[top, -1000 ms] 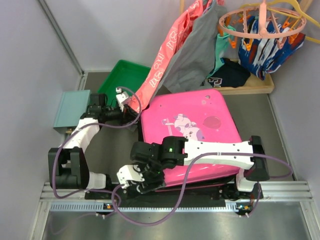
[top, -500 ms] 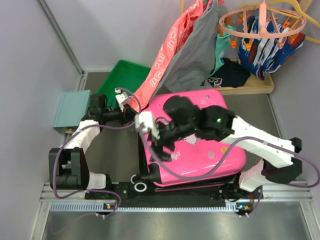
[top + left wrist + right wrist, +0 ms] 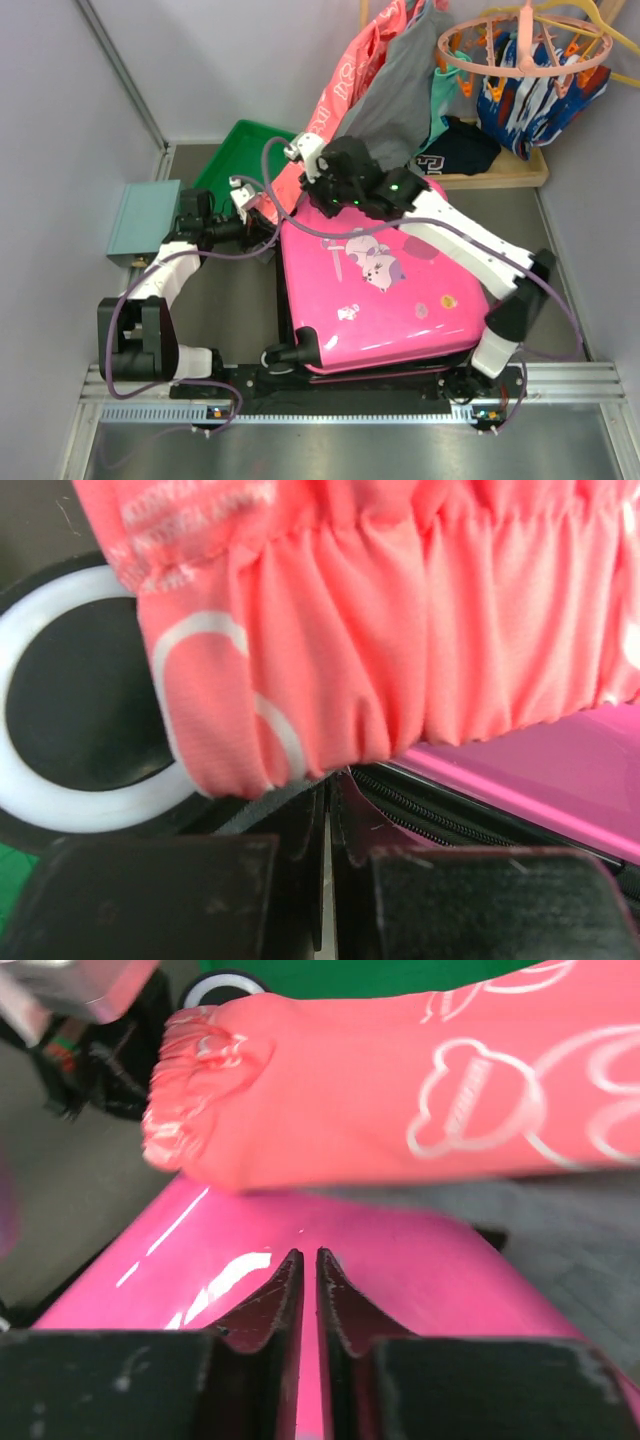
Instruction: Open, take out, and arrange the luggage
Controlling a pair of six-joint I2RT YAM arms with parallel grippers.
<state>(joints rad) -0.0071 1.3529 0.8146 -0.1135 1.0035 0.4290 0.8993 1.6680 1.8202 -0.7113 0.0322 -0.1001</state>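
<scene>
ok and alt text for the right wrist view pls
The right gripper, jaws all but shut and holding nothing, is aimed at the glossy pink luggage. A coral garment with white cloud prints hangs across the top of the frame, with a strip of green tray behind it.

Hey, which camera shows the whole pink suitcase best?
The top external view: nearly the whole suitcase lid and its stickers show. The left wrist view catches only a strip of pink shell and zipper under coral cloth; the right wrist view, just a glossy pink patch.
</scene>
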